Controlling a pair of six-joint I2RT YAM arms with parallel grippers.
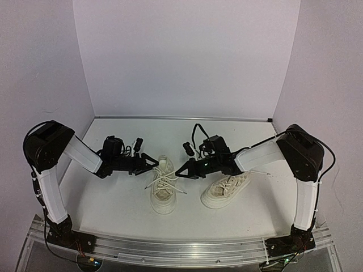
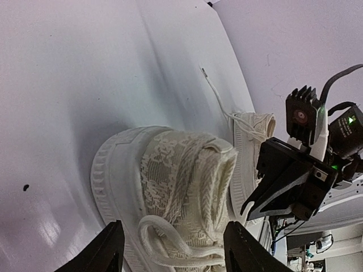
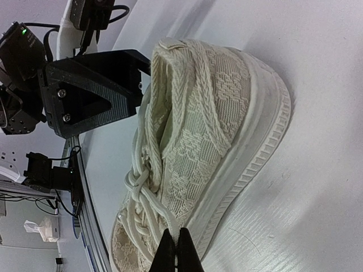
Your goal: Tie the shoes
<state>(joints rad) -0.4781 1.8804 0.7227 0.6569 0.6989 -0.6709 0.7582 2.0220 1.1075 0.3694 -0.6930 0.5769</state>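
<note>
White tabletop (image 1: 113, 201) carries both shoes side by side near its middle. We note the left shoe (image 1: 163, 192) upright with its toe toward the near edge, its laces (image 1: 164, 182) loose and crossing over the tongue. The right shoe (image 1: 226, 190) lies angled, its toe toward the near edge and its heel toward the right edge; a lace end (image 2: 212, 90) trails off it onto bare tabletop. Left pincer (image 1: 153, 163) is spread at the left shoe's left side, by the laces. Right pincer (image 1: 180, 171) is pressed together, tips at that shoe's right side, just beside the laces. We cannot tell whether any lace is caught there.
</note>
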